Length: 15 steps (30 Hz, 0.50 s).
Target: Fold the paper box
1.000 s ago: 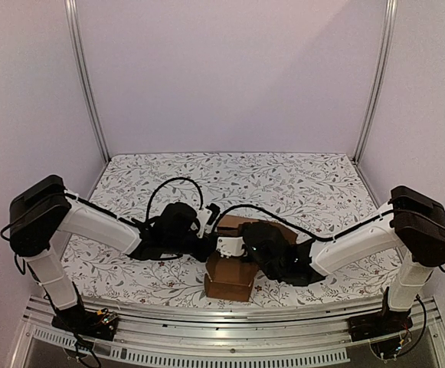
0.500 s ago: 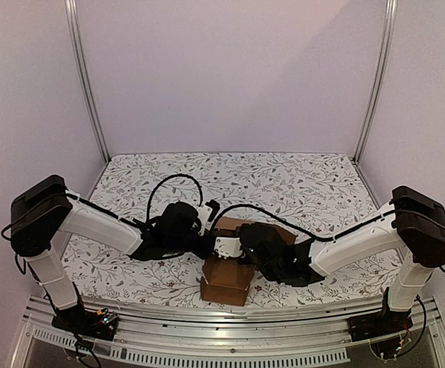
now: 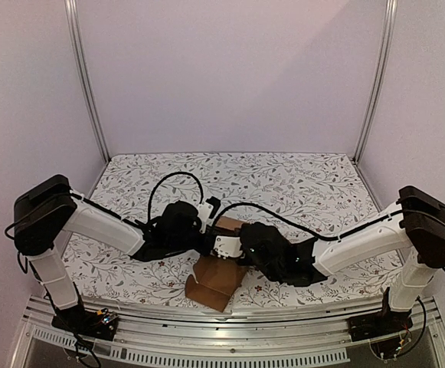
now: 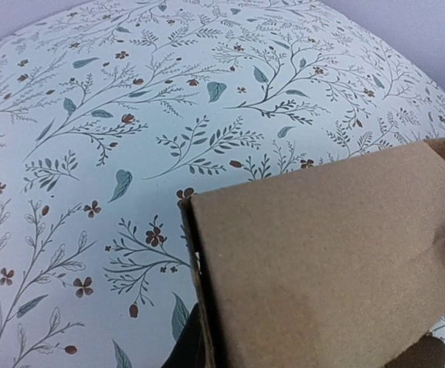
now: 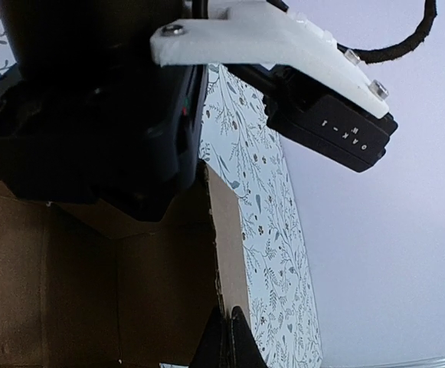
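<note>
The box (image 3: 211, 284), a half-formed brown carton, sits tilted by the near edge of the tabletop (image 3: 299, 180), its low end toward the arm bases and its far end higher; whether the low end touches the tabletop I cannot tell. At that far end the left arm (image 3: 107, 226) reaches in from the box's left, jaws narrowed onto a flat panel, and the right arm (image 3: 352, 241) from the box's right, jaws pinched tight on a side wall's edge. Beyond the box the flowered tabletop stretches back.
</note>
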Each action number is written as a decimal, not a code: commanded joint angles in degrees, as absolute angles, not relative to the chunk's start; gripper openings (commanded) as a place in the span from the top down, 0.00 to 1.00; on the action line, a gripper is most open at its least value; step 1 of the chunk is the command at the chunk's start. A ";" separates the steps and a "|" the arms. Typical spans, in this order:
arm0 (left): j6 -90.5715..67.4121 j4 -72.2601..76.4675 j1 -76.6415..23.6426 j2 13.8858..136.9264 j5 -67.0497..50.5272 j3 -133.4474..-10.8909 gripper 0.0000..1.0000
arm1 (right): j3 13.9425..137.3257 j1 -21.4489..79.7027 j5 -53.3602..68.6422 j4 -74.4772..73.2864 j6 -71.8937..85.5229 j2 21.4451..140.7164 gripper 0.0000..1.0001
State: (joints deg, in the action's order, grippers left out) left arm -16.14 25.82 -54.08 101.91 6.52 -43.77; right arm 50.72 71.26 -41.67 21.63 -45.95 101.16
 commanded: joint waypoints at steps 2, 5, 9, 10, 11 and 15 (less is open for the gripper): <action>-15.84 27.41 -54.49 102.33 4.27 -43.79 0.97 | 53.21 71.91 -39.70 17.58 -40.88 99.40 0.97; -15.27 26.74 -54.49 102.18 3.57 -44.24 1.00 | 54.05 71.87 -38.16 15.80 -38.71 98.11 0.90; -14.11 26.09 -54.49 102.42 3.07 -45.17 1.00 | 55.05 71.87 -36.00 13.42 -36.34 95.80 0.68; -13.78 25.78 -54.46 102.65 2.94 -45.55 1.00 | 55.29 71.88 -35.24 12.55 -35.61 94.80 0.61; -13.39 25.54 -54.49 102.89 2.80 -45.94 1.00 | 55.43 71.83 -34.66 11.78 -34.72 94.14 0.56; -11.74 24.42 -54.40 103.80 2.13 -47.73 1.00 | 55.84 71.19 -30.18 7.14 -31.04 89.68 0.40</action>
